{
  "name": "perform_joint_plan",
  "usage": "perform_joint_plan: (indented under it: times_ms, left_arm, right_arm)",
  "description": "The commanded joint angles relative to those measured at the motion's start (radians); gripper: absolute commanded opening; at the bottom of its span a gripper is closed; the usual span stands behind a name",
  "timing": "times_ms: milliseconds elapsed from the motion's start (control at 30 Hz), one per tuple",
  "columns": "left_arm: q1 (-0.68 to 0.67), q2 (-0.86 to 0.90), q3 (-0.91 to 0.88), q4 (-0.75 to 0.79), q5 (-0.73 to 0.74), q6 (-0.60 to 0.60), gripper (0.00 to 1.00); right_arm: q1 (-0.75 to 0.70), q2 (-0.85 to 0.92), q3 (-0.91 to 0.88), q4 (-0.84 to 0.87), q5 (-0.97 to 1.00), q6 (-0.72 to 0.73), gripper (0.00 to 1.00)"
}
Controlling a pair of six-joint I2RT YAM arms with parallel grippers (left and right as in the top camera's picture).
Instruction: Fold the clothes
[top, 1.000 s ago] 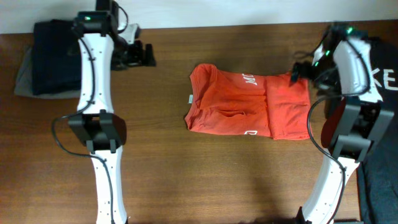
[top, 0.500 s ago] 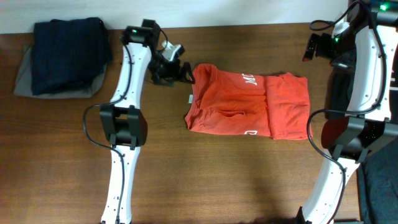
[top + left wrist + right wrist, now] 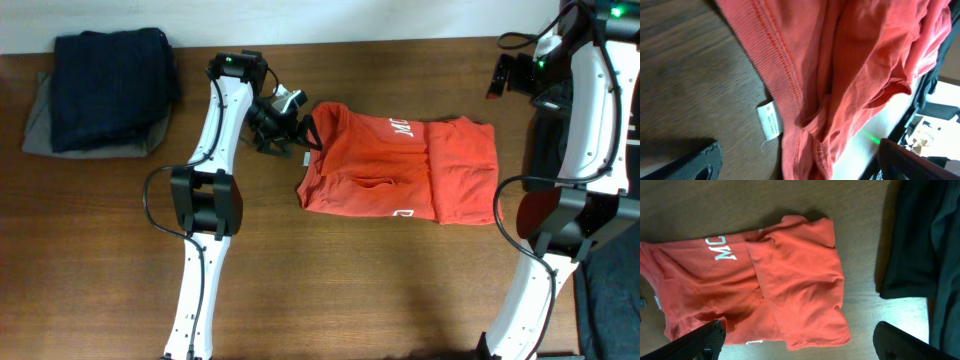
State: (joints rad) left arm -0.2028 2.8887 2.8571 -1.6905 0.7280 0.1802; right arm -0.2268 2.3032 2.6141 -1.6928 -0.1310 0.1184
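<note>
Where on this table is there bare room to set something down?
Widest bare wooden tabletop: the near strip below the orange-red cotton T-shirt, between the two arms. Also near left, below the folded dark navy clothes, outside the left arm. Crowded: the shirt's left edge, where the left jaws hover open, and the right side by the right arm.

White arm shells (image 3: 215,120), black joint blocks (image 3: 205,200), black L gripper (image 3: 300,138) & R gripper (image 3: 497,78), thin black cables (image 3: 150,200) looping alongside, green LEDs (image 3: 232,62) near wrists

Left gripper (image 3: 305,132), jaws spread wide, sits at the left edge of the T-shirt (image 3: 400,165); right gripper (image 3: 495,78), likewise spread, hangs beyond its far right corner.
</note>
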Motion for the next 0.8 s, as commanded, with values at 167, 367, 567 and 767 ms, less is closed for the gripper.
perform_joint_plan:
  times_ms: [167, 367, 567, 767]
  left_arm:
    - [-0.118, 0.074, -0.052, 0.003, 0.002, 0.016, 0.99]
    - [-0.218, 0.074, -0.117, 0.071, 0.002, -0.037, 0.99]
    - [-0.265, 0.074, -0.161, 0.117, 0.001, -0.045, 0.99]
    - [-0.249, 0.074, -0.164, 0.148, -0.030, -0.064, 0.60]
  right_arm:
    - [-0.003, -0.013, 0.002, -0.006, 0.005, -0.011, 0.99]
    - [-0.003, -0.013, 0.002, -0.006, 0.005, -0.013, 0.99]
    - [-0.004, -0.013, 0.002, -0.006, 0.008, -0.051, 0.99]
    - [-0.003, -0.013, 0.002, -0.006, 0.008, -0.059, 0.99]
